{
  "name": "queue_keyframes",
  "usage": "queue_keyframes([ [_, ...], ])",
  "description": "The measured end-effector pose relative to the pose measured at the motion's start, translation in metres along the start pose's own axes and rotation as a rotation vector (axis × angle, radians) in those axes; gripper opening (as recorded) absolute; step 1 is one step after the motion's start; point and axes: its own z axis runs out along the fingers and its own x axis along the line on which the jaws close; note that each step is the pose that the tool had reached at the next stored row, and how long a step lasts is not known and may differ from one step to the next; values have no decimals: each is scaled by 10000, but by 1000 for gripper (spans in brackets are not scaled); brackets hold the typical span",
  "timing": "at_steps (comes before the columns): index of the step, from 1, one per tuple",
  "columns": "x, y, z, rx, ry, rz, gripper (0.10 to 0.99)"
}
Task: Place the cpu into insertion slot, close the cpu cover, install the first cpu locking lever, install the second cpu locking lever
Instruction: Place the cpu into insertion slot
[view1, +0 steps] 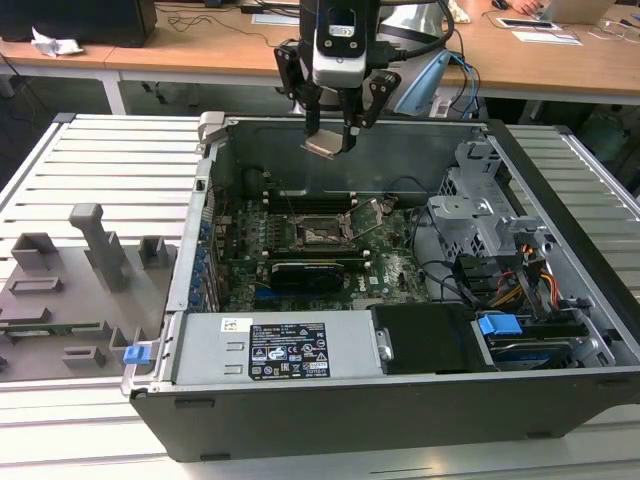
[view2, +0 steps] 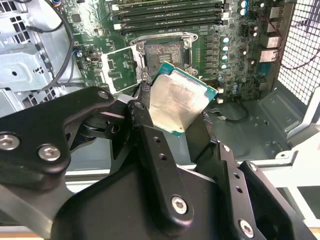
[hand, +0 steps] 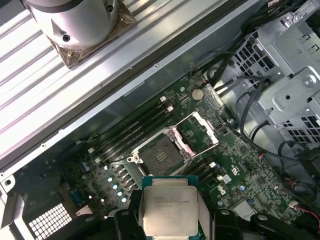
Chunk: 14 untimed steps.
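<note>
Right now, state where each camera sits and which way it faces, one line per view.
Exterior view: off the arm, looking down into the open computer case; shows the gripper holding the cpu above it.
Second wrist view: at the wrist, looking past the black gripper links at the insertion slot and swung-open cpu cover.
First wrist view: at the wrist, looking down on the motherboard; fingers flank the cpu.
Shared: both wrist views show the cpu, open slot and cover.

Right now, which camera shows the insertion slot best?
The first wrist view: the insertion slot lies uncovered and unobstructed. The second wrist view shows it partly behind the cpu; the exterior view shows it from afar, deep in the case.
</note>
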Motion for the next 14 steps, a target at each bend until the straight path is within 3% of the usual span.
queue_keyframes([
  [14,0,0,0,-19,-87,971,525],
])
